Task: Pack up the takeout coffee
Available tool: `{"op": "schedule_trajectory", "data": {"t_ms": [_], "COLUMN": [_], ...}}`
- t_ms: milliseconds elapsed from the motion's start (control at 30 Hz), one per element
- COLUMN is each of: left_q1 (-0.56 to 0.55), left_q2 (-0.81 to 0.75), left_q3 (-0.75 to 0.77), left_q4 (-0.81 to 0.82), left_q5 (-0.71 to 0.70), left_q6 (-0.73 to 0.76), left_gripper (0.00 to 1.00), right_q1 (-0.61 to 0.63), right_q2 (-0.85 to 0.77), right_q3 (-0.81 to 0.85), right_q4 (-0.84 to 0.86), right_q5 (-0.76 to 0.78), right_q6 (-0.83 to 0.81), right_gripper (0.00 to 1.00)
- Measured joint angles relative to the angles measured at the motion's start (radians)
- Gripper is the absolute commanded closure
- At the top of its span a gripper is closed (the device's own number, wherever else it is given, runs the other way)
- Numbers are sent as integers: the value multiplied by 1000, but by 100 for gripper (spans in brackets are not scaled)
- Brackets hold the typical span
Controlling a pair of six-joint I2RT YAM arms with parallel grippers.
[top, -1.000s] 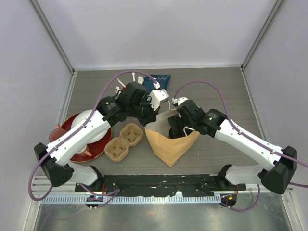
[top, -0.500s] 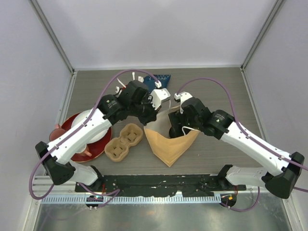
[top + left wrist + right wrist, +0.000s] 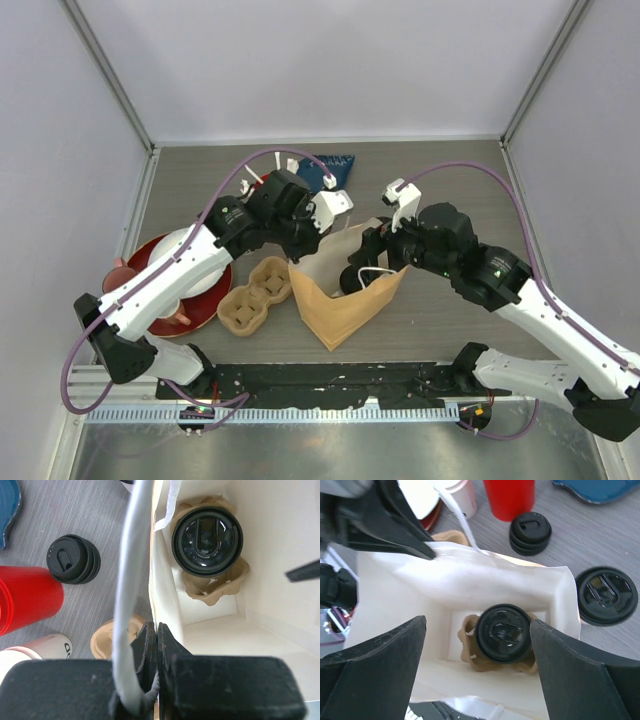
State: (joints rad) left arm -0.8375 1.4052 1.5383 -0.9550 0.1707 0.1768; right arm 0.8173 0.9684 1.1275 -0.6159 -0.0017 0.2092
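The left gripper (image 3: 156, 630) is pinched fully shut on the rim of the paper bag (image 3: 340, 305), with the thin paper wall trapped between its black fingers and the bag's white cord handle (image 3: 131, 580) running up past them. The right gripper (image 3: 477, 625) hangs over the bag's mouth with its jaws spread wide, gripping nothing and touching nothing. Straight below it, on the bag's floor, stands one takeout coffee cup (image 3: 503, 632). Its round black plastic sip lid is glossy and ridged, and any moulded lettering on it is too blurred to read. The cup is seated in a moulded pulp carrier (image 3: 215, 582), rough, tan and lobed. The bag is brown kraft paper outside and plain white inside, creased at the corners. Beside it, towards the near edge, an empty two-cup pulp tray (image 3: 258, 293) lies on the grey wood-grain table (image 3: 450, 190). Beyond the bag a short stack of black lids lies on the table, just in front of a red cup (image 3: 510, 497). Off to one side lies another black lid (image 3: 606, 595); whether a cup sits under it I cannot tell. Farthest back is a glossy blue object (image 3: 330, 165).
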Motion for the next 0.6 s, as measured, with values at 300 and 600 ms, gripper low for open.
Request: {"op": "schedule_trajectory", "data": {"t_ms": [300,600], "left_q1": [0,0], "left_q2": [0,0], "left_q3": [2,2], "left_q4": [-10,-15], "left_q5": [10,32], "left_q6": [47,69], "left_gripper": [100,100], "right_q1": [0,0], "right_q2": [-61,-79], "right_q3": [0,27], "right_q4": [70,77], "right_q5": [-66,-18], "right_q6": [9,35], "right_gripper": [10,10]}}
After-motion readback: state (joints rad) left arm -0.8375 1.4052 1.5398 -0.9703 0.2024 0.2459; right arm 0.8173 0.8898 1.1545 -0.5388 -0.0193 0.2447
